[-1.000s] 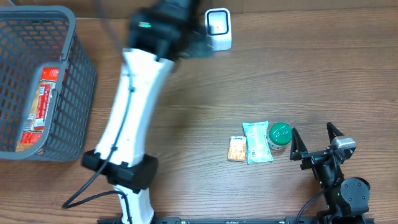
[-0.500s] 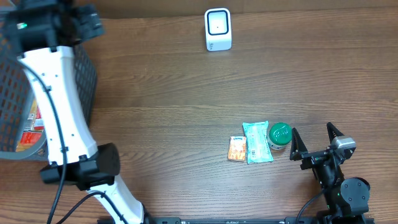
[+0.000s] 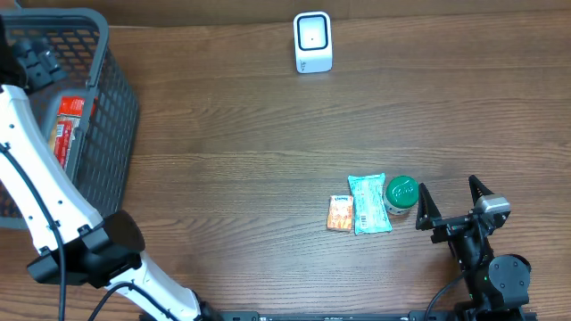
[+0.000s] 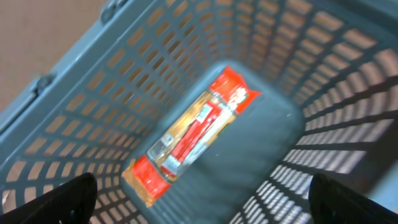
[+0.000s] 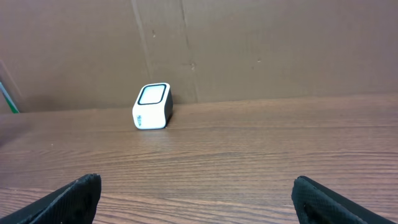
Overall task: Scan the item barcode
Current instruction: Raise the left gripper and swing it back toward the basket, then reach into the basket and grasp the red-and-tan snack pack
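Left end effector [image 4: 200, 186], released and empty, hangs over the red-and-orange foil snack packet [image 4: 193, 134] lying in the grey plastic mesh basket [image 3: 116, 107], which suggests the pick-up step; next, the left end effector probably goes down to grasp the packet in the basket.

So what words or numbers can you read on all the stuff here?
No text here can be read for sure.
Red packet in the basket: it has print, but it is too blurred.
Pale green packet: print too small.
Orange packet: print too small.
Green lid: a white mark, too small.
White scanner: tiny dark marks on its side, unreadable.
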`<state>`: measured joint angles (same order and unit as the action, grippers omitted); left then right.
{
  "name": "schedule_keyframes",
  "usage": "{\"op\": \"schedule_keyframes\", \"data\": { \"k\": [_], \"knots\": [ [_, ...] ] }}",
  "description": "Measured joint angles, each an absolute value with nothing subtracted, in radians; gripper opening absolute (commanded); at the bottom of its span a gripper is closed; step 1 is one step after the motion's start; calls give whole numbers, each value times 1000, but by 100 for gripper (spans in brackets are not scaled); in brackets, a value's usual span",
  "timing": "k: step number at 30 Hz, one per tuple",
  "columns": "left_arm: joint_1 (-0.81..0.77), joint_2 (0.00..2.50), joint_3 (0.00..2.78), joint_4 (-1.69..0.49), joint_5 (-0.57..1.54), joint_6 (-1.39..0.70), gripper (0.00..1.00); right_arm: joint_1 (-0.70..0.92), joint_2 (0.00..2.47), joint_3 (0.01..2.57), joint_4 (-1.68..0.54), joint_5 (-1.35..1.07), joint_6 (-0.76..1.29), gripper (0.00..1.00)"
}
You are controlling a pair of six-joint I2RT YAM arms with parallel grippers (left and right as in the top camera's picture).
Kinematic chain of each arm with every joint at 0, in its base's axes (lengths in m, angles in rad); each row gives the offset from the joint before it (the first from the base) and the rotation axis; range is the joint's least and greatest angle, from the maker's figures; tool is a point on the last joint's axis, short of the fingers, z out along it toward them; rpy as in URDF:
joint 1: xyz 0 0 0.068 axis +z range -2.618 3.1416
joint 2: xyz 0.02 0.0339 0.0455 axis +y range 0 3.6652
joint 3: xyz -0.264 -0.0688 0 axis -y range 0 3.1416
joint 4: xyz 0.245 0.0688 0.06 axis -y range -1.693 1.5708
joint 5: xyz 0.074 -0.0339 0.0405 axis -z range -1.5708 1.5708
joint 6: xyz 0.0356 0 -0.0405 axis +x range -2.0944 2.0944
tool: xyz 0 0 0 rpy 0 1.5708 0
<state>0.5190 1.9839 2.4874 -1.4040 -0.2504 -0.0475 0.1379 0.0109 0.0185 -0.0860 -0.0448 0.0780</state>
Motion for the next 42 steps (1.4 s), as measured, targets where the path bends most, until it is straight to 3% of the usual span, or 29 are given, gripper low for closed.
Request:
{"op": "schedule_keyframes", "data": {
  "k": [9,15,30,42],
  "knots": [
    [638,1984,2340,-1333,-246,-39,100,138,11,19,-86,-45,78,100],
    [699,1982,2204,-1193,-167,78,100,138,11,19,-86,-45,78,100],
    [708,1982,1771,-719,-52,390,100,138,11,19,-86,-45,78,100],
    [742,2017,1713,-587,134,547,100,138,11,19,-86,-45,78,100]
  ]
}}
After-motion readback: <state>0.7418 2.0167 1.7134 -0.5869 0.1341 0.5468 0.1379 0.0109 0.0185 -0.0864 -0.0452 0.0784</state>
